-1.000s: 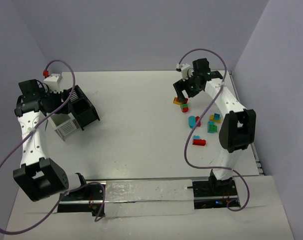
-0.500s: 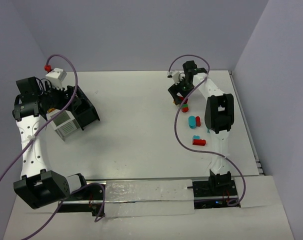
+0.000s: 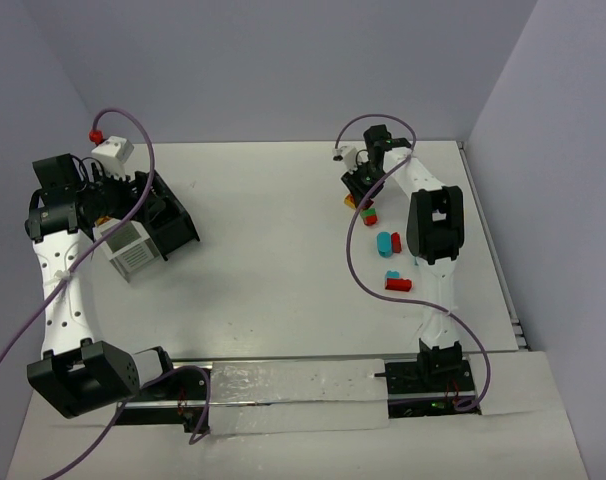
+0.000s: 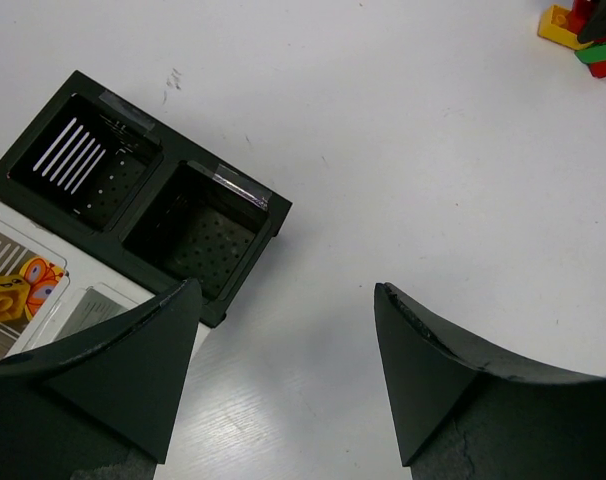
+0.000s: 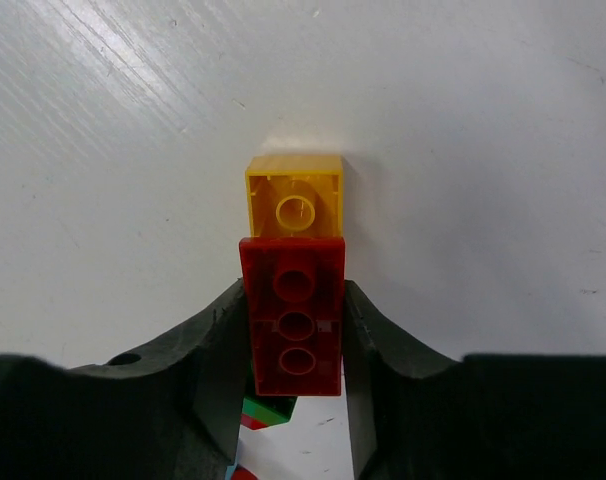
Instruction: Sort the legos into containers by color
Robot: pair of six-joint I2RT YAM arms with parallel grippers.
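Observation:
In the right wrist view my right gripper [image 5: 293,295] is shut on a red lego [image 5: 293,315], its fingers pressed against both long sides. A yellow lego [image 5: 293,195] lies end to end with the red one on the table, and a green lego [image 5: 273,408] shows below it. From above, the right gripper [image 3: 361,190] is right of the middle of the table. More legos lie near it: a red and green one [image 3: 369,215], a cyan one [image 3: 384,241] and a red one [image 3: 398,284]. My left gripper [image 4: 283,290] is open, beside the black containers [image 4: 273,212].
A white container [image 3: 133,250] adjoins the black one [image 3: 168,225] at the left. One white compartment holds yellow and orange legos [image 4: 13,290]. Purple cables loop over both arms. The table's right edge [image 3: 508,290] runs close to the right arm.
The right arm swung left and down over the lego pile, and its jaws shut on the red lego. The left arm shifted slightly over the containers and stays open.

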